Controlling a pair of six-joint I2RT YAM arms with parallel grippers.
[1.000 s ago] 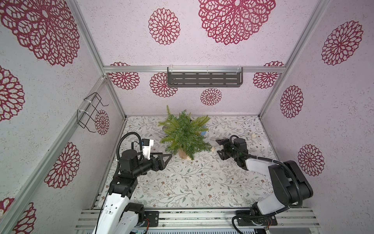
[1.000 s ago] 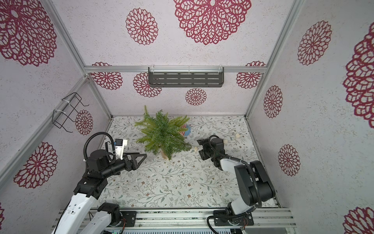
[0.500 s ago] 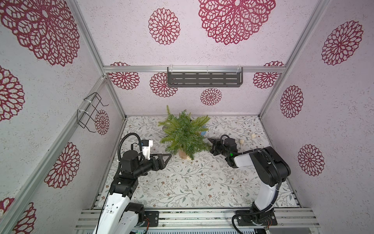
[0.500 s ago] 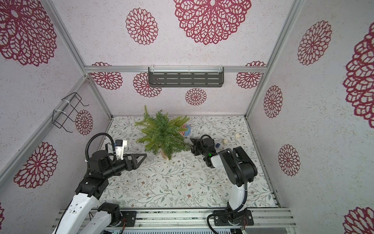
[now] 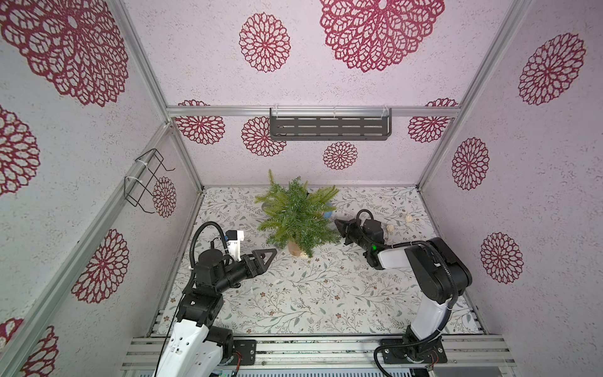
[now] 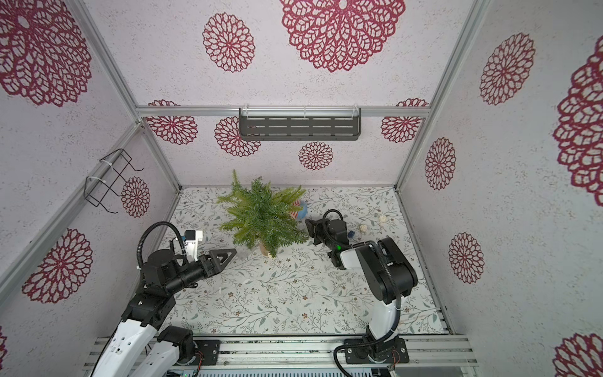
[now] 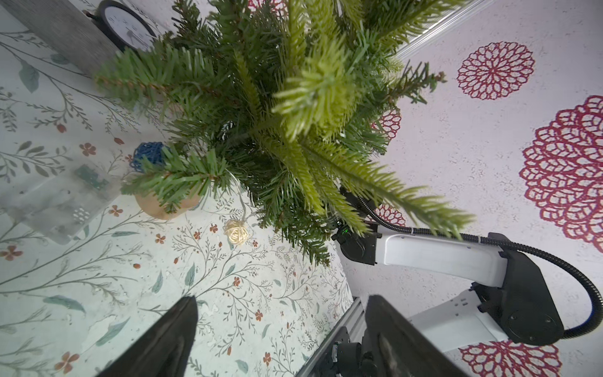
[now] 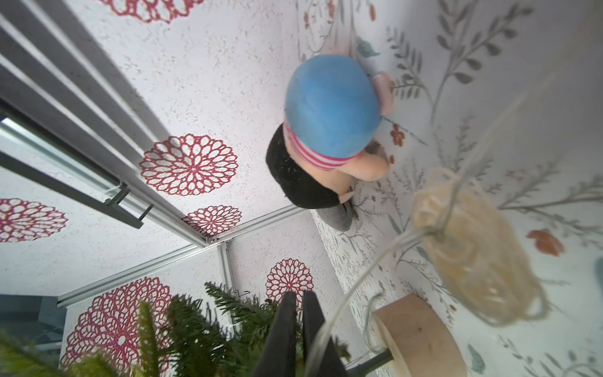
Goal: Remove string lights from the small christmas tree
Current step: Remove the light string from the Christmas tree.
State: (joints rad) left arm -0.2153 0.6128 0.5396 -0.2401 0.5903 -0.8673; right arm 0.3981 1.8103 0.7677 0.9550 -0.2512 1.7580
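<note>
String lights [image 7: 236, 231] trail beneath the small christmas tree [image 7: 277, 107], well ahead of the left gripper [image 7: 283, 298] with its fingers spread wide, their wire running just beside the right gripper [image 8: 299, 295], fingers pressed together, probably to tug it free, though I cannot tell whether it is pinched.

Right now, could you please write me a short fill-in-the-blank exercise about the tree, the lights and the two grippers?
1. The left gripper has its jaws ____.
2. The right gripper, beside the small christmas tree, has its jaws ____.
3. Near the tree's trunk, the string lights show one cream ball and one ____ ball.
4. The tree stands ____ on the table.

Missing words: open; shut; blue; upright.
</note>
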